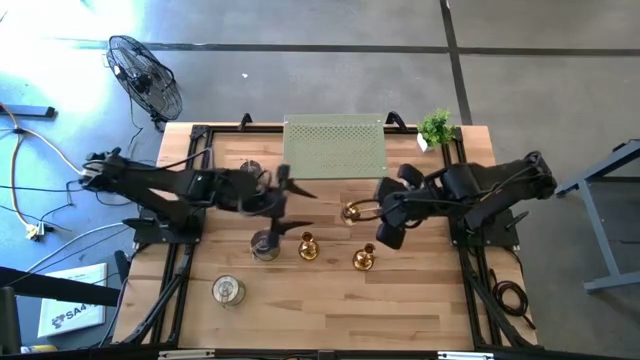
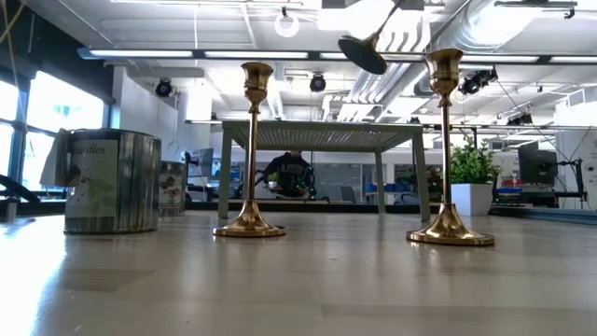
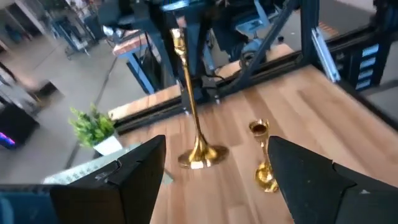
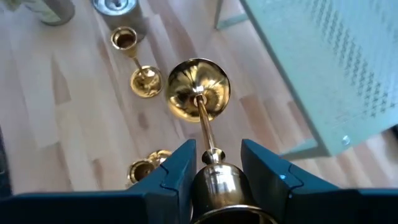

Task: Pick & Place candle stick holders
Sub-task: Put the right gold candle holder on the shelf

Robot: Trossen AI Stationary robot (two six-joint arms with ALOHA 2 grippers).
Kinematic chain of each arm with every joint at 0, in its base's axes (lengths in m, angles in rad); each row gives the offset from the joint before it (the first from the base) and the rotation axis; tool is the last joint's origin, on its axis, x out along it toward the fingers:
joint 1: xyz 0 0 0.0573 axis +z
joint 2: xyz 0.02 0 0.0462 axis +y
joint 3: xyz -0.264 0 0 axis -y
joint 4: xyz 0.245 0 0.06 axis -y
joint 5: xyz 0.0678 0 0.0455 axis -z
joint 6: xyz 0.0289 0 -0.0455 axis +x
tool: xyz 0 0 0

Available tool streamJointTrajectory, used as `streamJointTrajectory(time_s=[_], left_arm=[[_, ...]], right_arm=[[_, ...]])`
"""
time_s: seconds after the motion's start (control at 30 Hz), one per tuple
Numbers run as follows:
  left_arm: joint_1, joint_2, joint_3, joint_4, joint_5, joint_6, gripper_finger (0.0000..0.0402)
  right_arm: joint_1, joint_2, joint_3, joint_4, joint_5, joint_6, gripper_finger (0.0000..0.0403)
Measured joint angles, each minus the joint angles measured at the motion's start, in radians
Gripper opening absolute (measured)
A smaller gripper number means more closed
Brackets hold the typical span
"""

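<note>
My right gripper (image 4: 217,155) is shut on a tall gold candle stick holder (image 1: 352,212) in the air above the middle of the table. Its round base (image 2: 362,53) shows high up in the low view. Two shorter gold holders (image 1: 307,246) (image 1: 363,260) stand upright on their round bases nearer the front. Two silver jar-like holders (image 1: 265,243) (image 1: 228,290) stand left of them. My left gripper (image 1: 290,190) hangs open in the air left of the held holder. Nothing is between its fingers (image 3: 124,180). My right gripper pinches the tall holder's cup end (image 4: 214,180) between its two fingers. The fingers slant down from the table's right side. The stem (image 4: 205,121) runs on ahead of the fingers to the round base (image 4: 198,89). The holder is tilted and lifted clear of the table.
A green perforated shelf on legs (image 1: 335,145) stands at the table's far middle. A small potted plant (image 1: 436,127) sits at the far right corner. Bare wood lies along the near edge. A fan (image 1: 145,75) stands on the floor beyond the table's far left corner.
</note>
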Motion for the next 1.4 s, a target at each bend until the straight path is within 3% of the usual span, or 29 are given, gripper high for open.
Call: streamJointTrajectory(time_s=[0.17, 0.33, 0.6, 1.13, 1.27, 1.4], left_arm=[[0.082, 0.111, 0.151, -0.079, 0.164, -0.189, 0.0278], [0.145, 0.216, 0.230, -0.058, 0.327, -0.190, 0.0278], [0.171, 0.338, 0.250, -0.001, 0.268, -0.098, 0.0278], [0.196, 0.470, 0.248, 0.186, 0.306, -0.087, 0.0276], [0.195, 0.470, 0.248, 0.190, 0.266, -0.050, 0.0247], [0.195, 0.470, 0.248, 0.188, 0.250, -0.023, 0.0179]], right_arm=[[0.015, 0.001, 0.000, 0.012, 0.060, -0.038, 0.0112], [0.015, 0.001, -0.001, 0.019, 0.089, -0.047, 0.0112], [0.015, 0.001, -0.002, 0.019, 0.131, -0.054, 0.0112], [0.015, 0.003, -0.002, 0.056, 0.125, -0.067, 0.0112], [0.015, 0.021, -0.002, 0.055, 0.119, -0.072, 0.0112], [0.015, 0.056, -0.002, 0.056, 0.104, -0.091, 0.0113]])
